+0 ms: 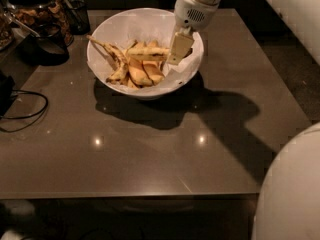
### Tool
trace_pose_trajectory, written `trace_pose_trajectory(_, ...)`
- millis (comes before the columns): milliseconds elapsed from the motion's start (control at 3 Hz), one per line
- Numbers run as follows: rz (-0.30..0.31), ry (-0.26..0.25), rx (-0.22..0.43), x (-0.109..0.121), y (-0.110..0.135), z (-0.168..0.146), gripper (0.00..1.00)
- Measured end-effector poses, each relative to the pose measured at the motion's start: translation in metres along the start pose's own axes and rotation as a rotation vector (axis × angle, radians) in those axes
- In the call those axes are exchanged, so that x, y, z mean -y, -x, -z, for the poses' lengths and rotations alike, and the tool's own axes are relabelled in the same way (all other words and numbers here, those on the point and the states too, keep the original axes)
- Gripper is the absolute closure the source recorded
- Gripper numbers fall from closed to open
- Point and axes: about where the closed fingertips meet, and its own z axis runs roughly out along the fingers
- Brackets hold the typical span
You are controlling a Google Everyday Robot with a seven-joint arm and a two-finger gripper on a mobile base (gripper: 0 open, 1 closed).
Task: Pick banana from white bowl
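The white bowl [105,39] stands at the back middle of the dark table. Several bananas lie in it. The banana [146,52], long, slender and pale yellow with dark streaks, lies crosswise on top of the pile. Shorter plump orange-yellow bananas [142,72] lie under it, and a thin spotted banana with a long stem [107,49] points to the bowl's left rim. My gripper [179,48] reaches down into the right side of the bowl, at the banana's right end.
Dark glass jars [34,5] and a dark cup [78,15] stand at the back left. A black cable [24,115] loops on the table's left side. My white body [292,194] fills the lower right corner. The table's front edge [130,196] runs across below.
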Motion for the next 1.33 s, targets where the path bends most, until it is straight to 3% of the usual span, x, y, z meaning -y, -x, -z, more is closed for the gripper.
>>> trace_pose_trajectory(667, 0.067, 0.011, 0.126, -0.021, 0.012, 0.006, 1.0)
trace_pose_trajectory(1333, 0.092, -0.008, 0.164, -0.024, 0.02, 0.014, 1.0)
